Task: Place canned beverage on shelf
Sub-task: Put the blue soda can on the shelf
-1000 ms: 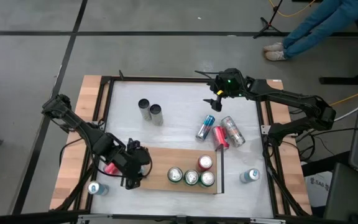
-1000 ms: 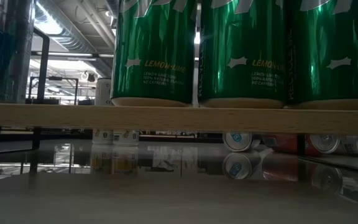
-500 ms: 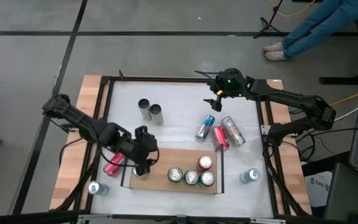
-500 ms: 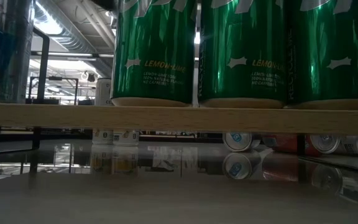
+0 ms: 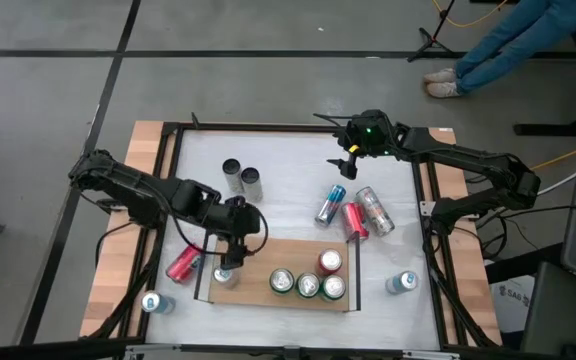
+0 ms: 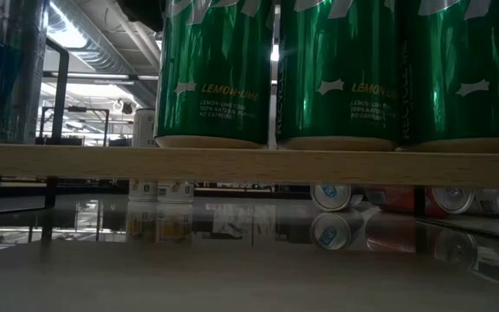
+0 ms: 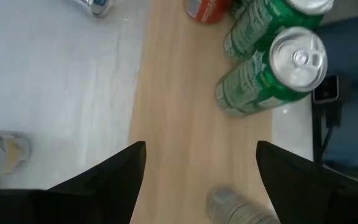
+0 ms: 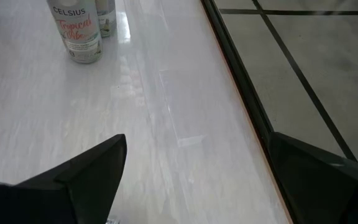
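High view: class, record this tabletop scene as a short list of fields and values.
Shelf: flat light-brown wooden board with black end rails
Upright on shelf: three green cans, one red can, one silver-topped can
Left tool: open, above the silver-topped can
Right tool: open, over the white tabletop at the far edge

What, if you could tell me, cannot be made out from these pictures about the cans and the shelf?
- Low view: the green cans are cut off by the top edge, and the shelf front partly hides the table cans behind it.
- Left wrist view: the can below the left tool is blurred and cut by the bottom edge; brand unreadable.
- High view: the left tool covers part of that can; labels too small to read.
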`<act>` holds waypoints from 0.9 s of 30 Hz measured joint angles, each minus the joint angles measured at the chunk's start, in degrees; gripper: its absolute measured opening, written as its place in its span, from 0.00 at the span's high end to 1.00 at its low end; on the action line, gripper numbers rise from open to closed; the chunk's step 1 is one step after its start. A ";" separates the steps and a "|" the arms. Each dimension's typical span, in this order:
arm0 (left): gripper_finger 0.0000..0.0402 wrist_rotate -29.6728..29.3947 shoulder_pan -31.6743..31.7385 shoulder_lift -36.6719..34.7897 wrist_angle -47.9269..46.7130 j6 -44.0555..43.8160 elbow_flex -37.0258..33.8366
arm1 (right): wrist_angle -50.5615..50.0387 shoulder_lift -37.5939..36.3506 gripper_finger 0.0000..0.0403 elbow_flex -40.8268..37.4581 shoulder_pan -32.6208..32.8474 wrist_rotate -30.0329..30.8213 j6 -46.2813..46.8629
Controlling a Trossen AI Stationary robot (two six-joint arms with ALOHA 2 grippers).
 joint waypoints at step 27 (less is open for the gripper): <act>0.27 10.94 1.21 0.07 5.07 12.35 -9.57 | 0.00 0.00 0.05 0.00 -0.01 0.01 0.22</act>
